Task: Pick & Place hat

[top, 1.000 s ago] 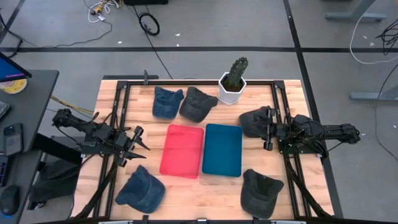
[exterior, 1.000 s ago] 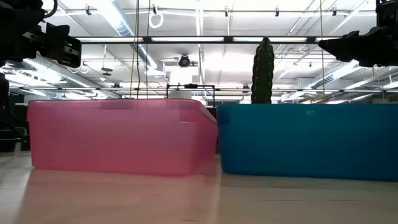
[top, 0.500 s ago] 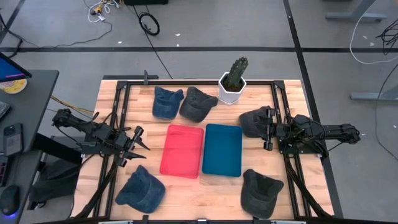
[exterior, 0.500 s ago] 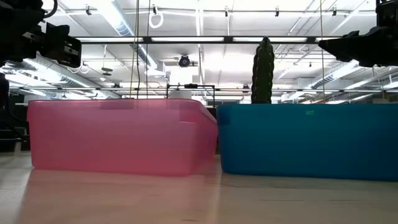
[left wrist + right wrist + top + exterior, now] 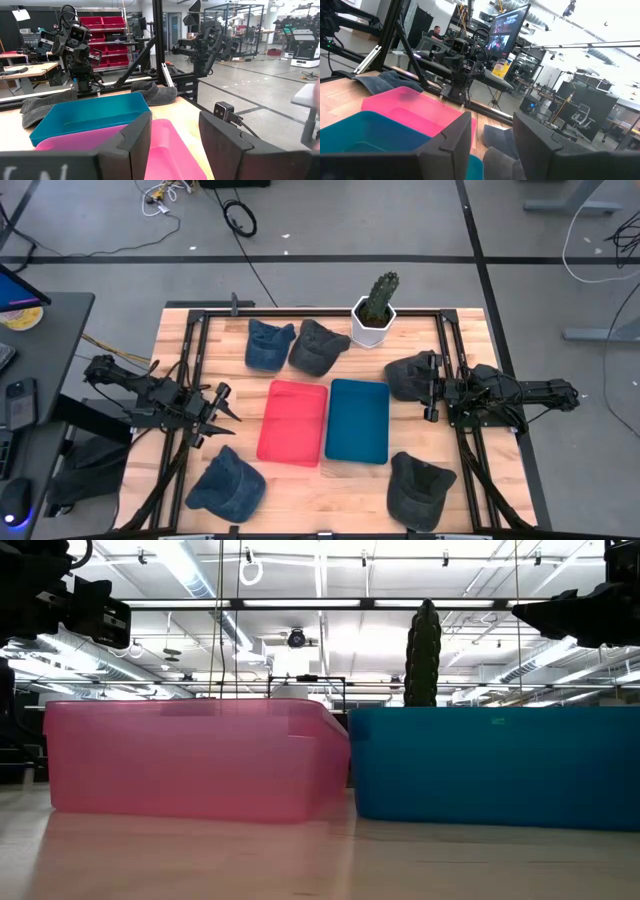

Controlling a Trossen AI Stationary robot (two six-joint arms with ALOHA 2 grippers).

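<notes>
Facing inward, left claw (image 5: 222,408) (fingers apart).

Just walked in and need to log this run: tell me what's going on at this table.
Nothing is being handled yet. The left gripper hangs open beside the pink plastic bin, and the right gripper is open by a dark grey cloth hat, next to the teal plastic bin. Both bins look empty. Two blue and two more grey hats lie around them, and a potted cactus stands at the far edge.

Pink bin (image 5: 293,422), teal bin (image 5: 358,420), two blue hats (image 5: 270,344), three dark grey hats (image 5: 420,489), white-potted green cactus (image 5: 376,309)
</notes>
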